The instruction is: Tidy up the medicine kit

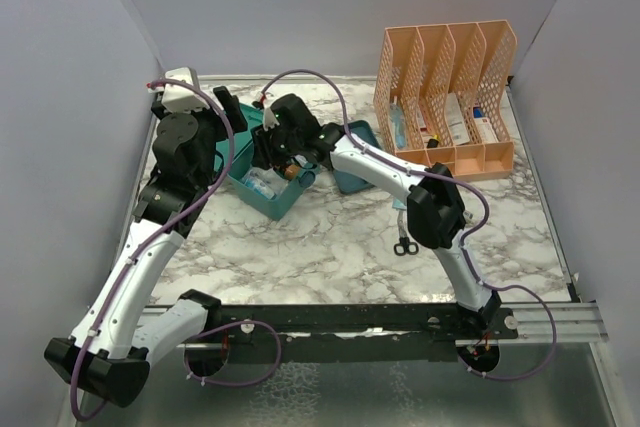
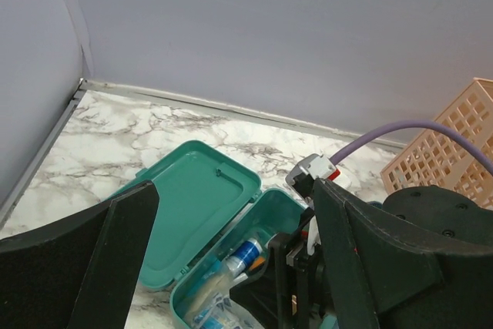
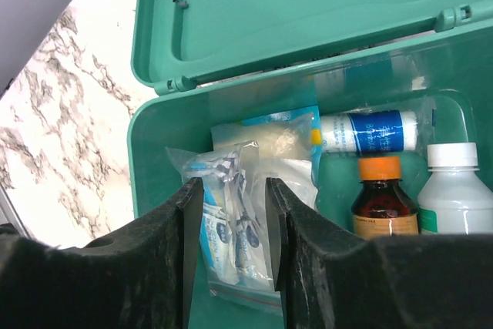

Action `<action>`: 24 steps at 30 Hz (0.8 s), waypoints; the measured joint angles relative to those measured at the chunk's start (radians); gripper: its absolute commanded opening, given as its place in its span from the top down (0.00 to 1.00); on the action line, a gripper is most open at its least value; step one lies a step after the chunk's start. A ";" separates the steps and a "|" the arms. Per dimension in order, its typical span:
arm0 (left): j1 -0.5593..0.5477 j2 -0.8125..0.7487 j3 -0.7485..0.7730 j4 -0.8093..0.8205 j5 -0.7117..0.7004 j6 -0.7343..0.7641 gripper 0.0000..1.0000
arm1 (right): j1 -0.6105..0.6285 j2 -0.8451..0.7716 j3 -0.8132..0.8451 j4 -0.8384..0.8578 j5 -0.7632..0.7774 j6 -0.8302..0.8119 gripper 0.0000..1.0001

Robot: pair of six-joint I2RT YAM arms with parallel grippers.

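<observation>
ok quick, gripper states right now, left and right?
Left gripper: open, nothing between the fingers.
Right gripper: partly open over the clear packet inside the medicine kit.

One high camera, two on the wrists
The top view looks down and forward over the whole table (image 1: pixel 340 247), arm bases (image 1: pixel 490 325) at 6 o'clock, the open green box (image 1: pixel 272 197) toward 9 o'clock. The left wrist view sits high, facing the back wall (image 2: pixel 269 36) past its own fingers (image 2: pixel 100 260), the box at 6 o'clock. The right wrist view peers straight into the box from very near, fingers (image 3: pixel 123 267) at 6 o'clock. All three share the box
</observation>
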 measured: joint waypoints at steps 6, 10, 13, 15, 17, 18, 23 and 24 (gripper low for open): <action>0.000 0.013 0.024 -0.009 0.057 0.037 0.12 | -0.002 -0.009 0.014 -0.030 0.033 0.056 0.61; 0.001 0.002 0.030 -0.012 0.195 0.046 0.11 | -0.016 -0.080 -0.044 -0.051 0.063 0.137 0.61; 0.001 -0.032 0.001 -0.008 0.314 0.048 0.05 | -0.031 -0.210 -0.169 -0.051 0.089 0.185 0.59; 0.001 -0.053 -0.022 -0.006 0.374 0.045 0.01 | -0.037 -0.316 -0.264 -0.044 0.112 0.201 0.59; 0.001 -0.117 -0.106 0.011 0.427 0.030 0.01 | -0.046 -0.418 -0.349 -0.037 0.146 0.214 0.59; 0.001 -0.146 -0.149 0.019 0.447 0.020 0.01 | -0.049 -0.477 -0.400 -0.029 0.168 0.219 0.59; 0.001 -0.255 -0.283 0.005 0.486 0.036 0.01 | -0.048 -0.698 -0.655 0.011 0.218 0.210 0.59; 0.001 -0.282 -0.304 0.005 0.485 0.056 0.01 | -0.048 -0.730 -0.699 0.017 0.218 0.201 0.59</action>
